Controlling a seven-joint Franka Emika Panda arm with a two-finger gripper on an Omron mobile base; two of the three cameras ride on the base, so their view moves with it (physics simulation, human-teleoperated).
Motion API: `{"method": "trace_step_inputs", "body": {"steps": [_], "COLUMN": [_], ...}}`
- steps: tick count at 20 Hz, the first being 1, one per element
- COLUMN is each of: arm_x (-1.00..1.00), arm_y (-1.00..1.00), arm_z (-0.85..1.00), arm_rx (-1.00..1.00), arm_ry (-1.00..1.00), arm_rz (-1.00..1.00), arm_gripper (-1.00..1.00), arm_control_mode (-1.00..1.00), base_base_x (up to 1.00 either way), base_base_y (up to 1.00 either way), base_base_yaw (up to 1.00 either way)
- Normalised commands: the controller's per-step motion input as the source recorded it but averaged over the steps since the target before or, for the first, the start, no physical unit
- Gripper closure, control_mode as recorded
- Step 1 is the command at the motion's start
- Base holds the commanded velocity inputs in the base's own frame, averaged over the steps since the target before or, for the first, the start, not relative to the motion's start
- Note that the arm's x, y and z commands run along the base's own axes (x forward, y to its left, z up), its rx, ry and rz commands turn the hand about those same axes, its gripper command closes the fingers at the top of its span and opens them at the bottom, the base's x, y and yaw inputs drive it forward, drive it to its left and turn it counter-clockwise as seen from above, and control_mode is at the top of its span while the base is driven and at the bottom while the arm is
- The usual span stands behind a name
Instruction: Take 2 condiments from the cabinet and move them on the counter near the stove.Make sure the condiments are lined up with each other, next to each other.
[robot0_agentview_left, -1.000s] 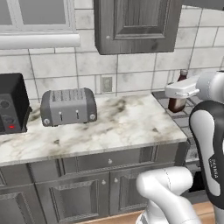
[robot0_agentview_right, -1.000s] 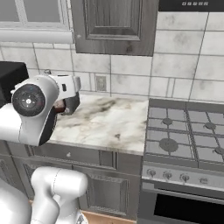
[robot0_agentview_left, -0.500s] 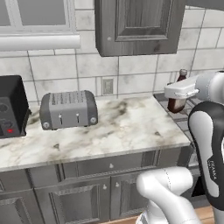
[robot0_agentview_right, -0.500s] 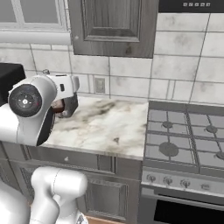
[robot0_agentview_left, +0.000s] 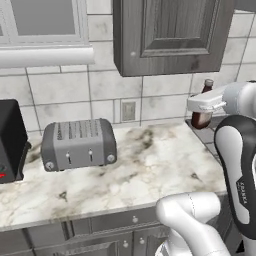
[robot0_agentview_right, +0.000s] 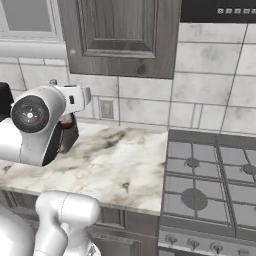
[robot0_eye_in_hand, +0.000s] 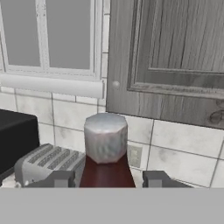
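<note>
The gripper (robot0_eye_in_hand: 106, 179) was closed on a bottle (robot0_eye_in_hand: 106, 151): in the hand view the dark red-brown neck rose between the two finger tips (robot0_eye_in_hand: 61, 178), which stood on either side of it, and its pale grey cap sat just above them. In the left base view the bottle (robot0_agentview_left: 202, 104) was upright in the white hand, above the right end of the counter (robot0_agentview_left: 150, 165), with its bottom near the worktop; whether it touched could not be told. In the right base view the arm hid most of it, and only a dark patch (robot0_agentview_right: 65, 120) showed beside the wrist. The cabinet (robot0_agentview_left: 170, 35) hung on the tiled wall above, its door shut and its small knob (robot0_agentview_left: 132, 53) at the lower left corner. A silver toaster (robot0_agentview_left: 78, 143) stood on the counter to the left, well apart from the bottle, with a black oven (robot0_agentview_left: 11, 141) just beyond it. The stove (robot0_agentview_right: 215, 185) lay directly to the right of the counter, its grates bare.
</note>
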Motion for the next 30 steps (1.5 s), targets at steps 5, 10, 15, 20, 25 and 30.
{"method": "trace_step_inputs", "body": {"steps": [5, 10, 15, 20, 25, 30], "arm_x": [0.0, 0.0, 0.0, 0.05, 0.01, 0.01], "arm_y": [0.0, 0.0, 0.0, -0.15, -0.45, -0.27], "arm_z": [0.0, 0.0, 0.0, -0.03, -0.21, -0.49], "arm_rx": [0.0, 0.0, 0.0, 0.02, 0.0, -0.01], "arm_ry": [0.0, 0.0, 0.0, 0.0, 0.0, 0.0], "arm_rz": [0.0, 0.0, 0.0, 0.02, 0.06, 0.08], "arm_gripper": [1.0, 1.0, 1.0, 1.0, 1.0, 1.0], "arm_control_mode": [1.0, 1.0, 1.0, -1.0, -1.0, -1.0], "base_base_x": [0.46, 0.08, 0.0, 0.05, 0.0, 0.0], "base_base_y": [0.0, -0.14, -0.12, -0.07, 0.0, 0.0], "base_base_yaw": [0.0, 0.0, 0.0, 0.0, 0.0, 0.0]}}
